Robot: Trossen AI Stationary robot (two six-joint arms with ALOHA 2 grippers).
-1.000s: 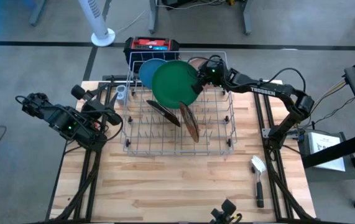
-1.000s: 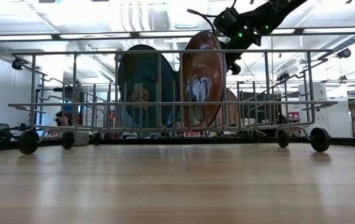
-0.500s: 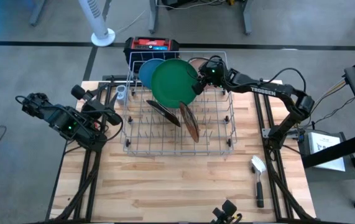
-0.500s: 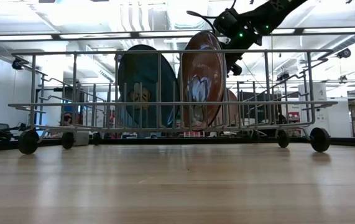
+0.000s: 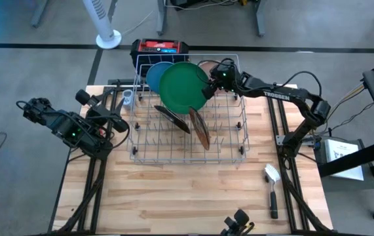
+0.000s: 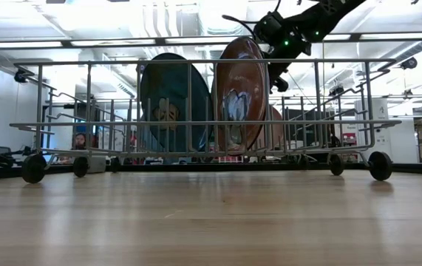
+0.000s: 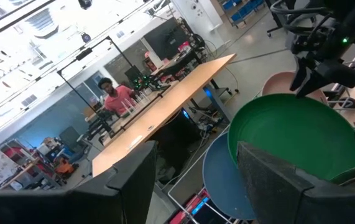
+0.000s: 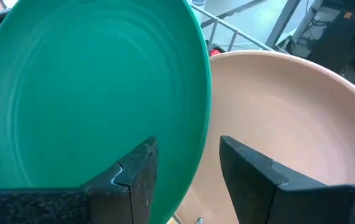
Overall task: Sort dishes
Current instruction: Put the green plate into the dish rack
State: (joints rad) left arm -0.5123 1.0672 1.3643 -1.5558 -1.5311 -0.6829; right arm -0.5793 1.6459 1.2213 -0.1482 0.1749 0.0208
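The green plate [image 5: 184, 86] is standing on its edge in the grey wire rack [image 5: 236, 155], up at the 12 o'clock end of the worktop [image 5: 173, 196]. The light blue plate [image 5: 155, 73] is leaning just behind it at 11 o'clock, and the pale pink plate [image 8: 301, 130] is sitting beside it. A nearly black plate and an orange-brown plate [image 5: 200, 128] are tilting nearer the middle of the rack.

The right gripper [image 5: 214, 80] is hanging at the green plate's rim, and in the right wrist view its jaws are standing open with the rim between them, gripping nothing, as far as I can see. The left gripper [image 5: 111, 119] is waiting at 9 o'clock with its jaws open too.

The plate is looking hard, stiff and smooth, so it is probably slippery and could tip or chip. The best place to pinch it is the thin rim, squarely, with one finger on each face.
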